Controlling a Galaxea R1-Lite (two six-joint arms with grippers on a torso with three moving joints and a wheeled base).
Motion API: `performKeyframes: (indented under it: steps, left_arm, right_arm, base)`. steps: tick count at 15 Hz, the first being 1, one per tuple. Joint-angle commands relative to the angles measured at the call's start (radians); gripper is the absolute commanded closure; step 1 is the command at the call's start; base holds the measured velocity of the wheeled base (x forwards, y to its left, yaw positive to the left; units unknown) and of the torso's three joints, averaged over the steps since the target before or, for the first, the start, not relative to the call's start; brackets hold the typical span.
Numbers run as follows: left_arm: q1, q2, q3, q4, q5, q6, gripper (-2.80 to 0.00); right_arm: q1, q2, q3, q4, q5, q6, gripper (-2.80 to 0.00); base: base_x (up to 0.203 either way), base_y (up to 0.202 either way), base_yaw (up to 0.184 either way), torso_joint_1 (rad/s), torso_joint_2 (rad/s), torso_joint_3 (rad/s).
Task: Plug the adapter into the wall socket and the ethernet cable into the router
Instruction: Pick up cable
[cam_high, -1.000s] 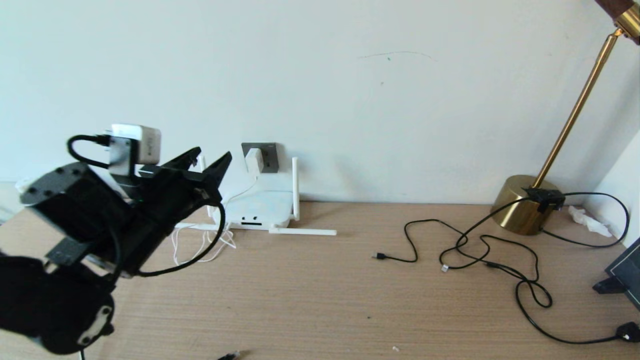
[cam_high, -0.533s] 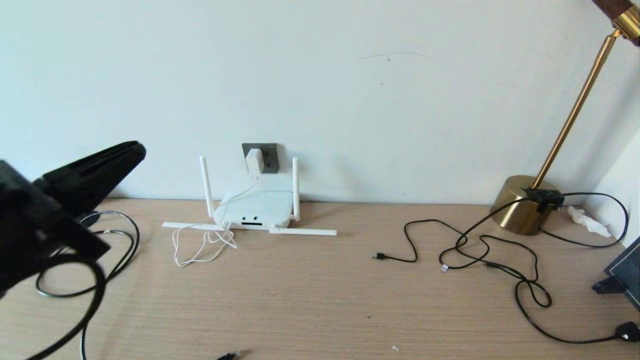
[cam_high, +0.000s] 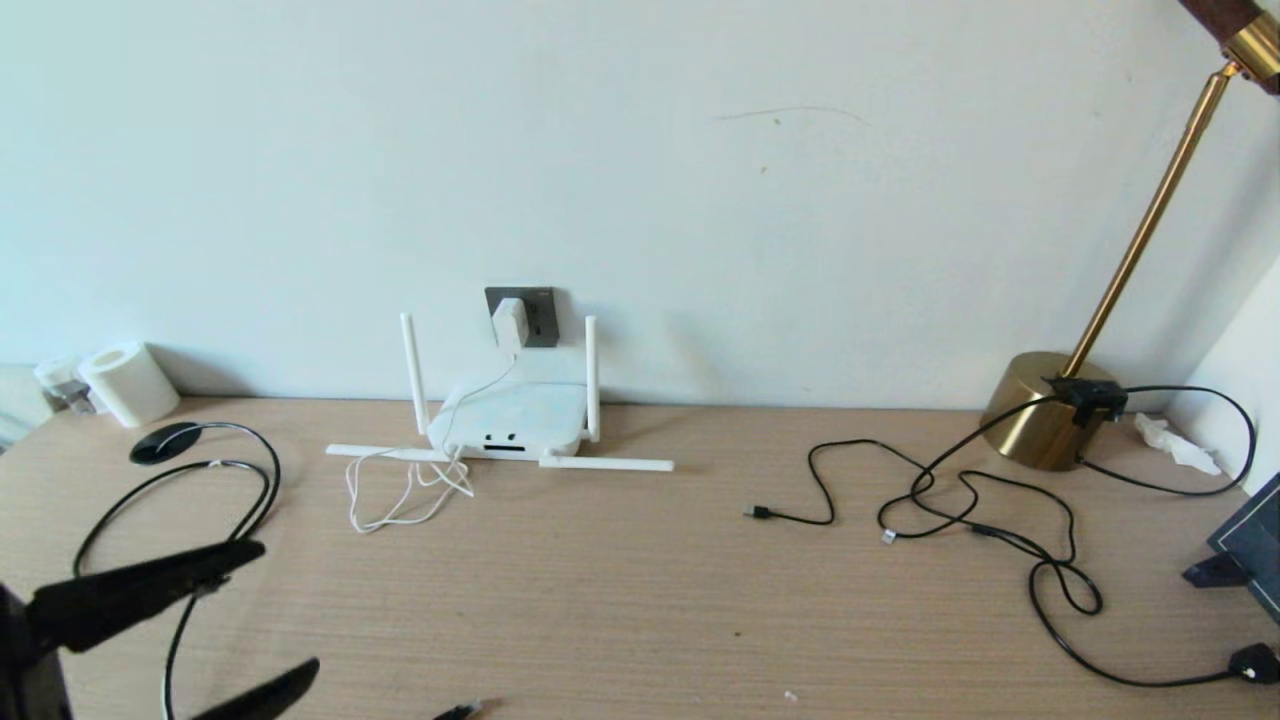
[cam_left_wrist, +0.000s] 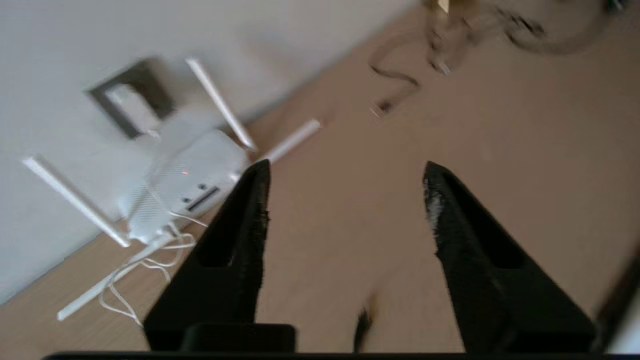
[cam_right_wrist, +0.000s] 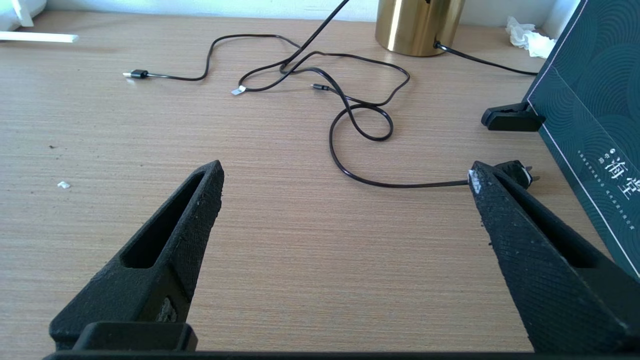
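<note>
The adapter (cam_high: 508, 322) sits in the wall socket (cam_high: 534, 312) at 12 o'clock above the router (cam_high: 510, 420). At 8 o'clock, the left gripper (cam_high: 275, 615) hangs released, empty, over the ethernet cable (cam_high: 180, 480).

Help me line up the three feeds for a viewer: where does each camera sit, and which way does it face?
Head view: high on the robot, looking forward and down at the desk, the wall, the router, the adapter in the wall socket; left tool open at lower left.
Left wrist view: behind the open left tool, tilted toward the router and socket.
Right wrist view: behind the open right tool, low over the desk, facing black cables and the brass lamp base.
Head and left wrist views share the router; head and right wrist views share the lamp base.
</note>
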Motion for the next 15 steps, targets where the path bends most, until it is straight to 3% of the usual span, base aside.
performKeyframes:
  steps: [1, 4, 6, 8, 11, 15]
  left_arm:
    - [-0.001, -0.002, -0.043, 0.221, -0.035, 0.098, -2.80]
    - [-0.001, 0.086, -0.195, 0.656, -0.074, 0.374, -2.80]
    - [0.002, 0.193, -0.248, 0.763, -0.040, 0.501, -2.80]
    - [0.004, 0.309, -0.263, 0.793, 0.075, 0.640, -2.80]
    - [0.005, 0.488, -0.273, 0.795, 0.181, 0.718, -2.80]
    - [0.006, 0.719, -0.285, 0.676, 0.203, 0.731, -2.80]
  right_arm:
    - [0.000, 0.001, -0.001, 0.000, 0.001, 0.000, -2.80]
    - [0.000, 0.001, -0.001, -0.001, 0.000, 0.000, -2.80]
    - [0.000, 0.001, 0.001, 0.000, 0.001, 0.000, -2.80]
    - [0.000, 0.001, 0.000, 0.000, 0.000, 0.000, -2.80]
    - [0.000, 0.001, 0.000, 0.000, 0.000, 0.000, -2.80]
    - [0.000, 0.001, 0.001, 0.000, 0.000, 0.000, -2.80]
  base:
    - [0.000, 0.000, 0.000, 0.000, 0.00, 0.000]
    - [0.000, 0.000, 0.000, 0.000, 0.00, 0.000]
    - [0.000, 0.000, 0.000, 0.000, 0.00, 0.000]
    - [0.000, 0.000, 0.000, 0.000, 0.00, 0.000]
    - [0.000, 0.000, 0.000, 0.000, 0.00, 0.000]
    - [0.000, 0.000, 0.000, 0.000, 0.00, 0.000]
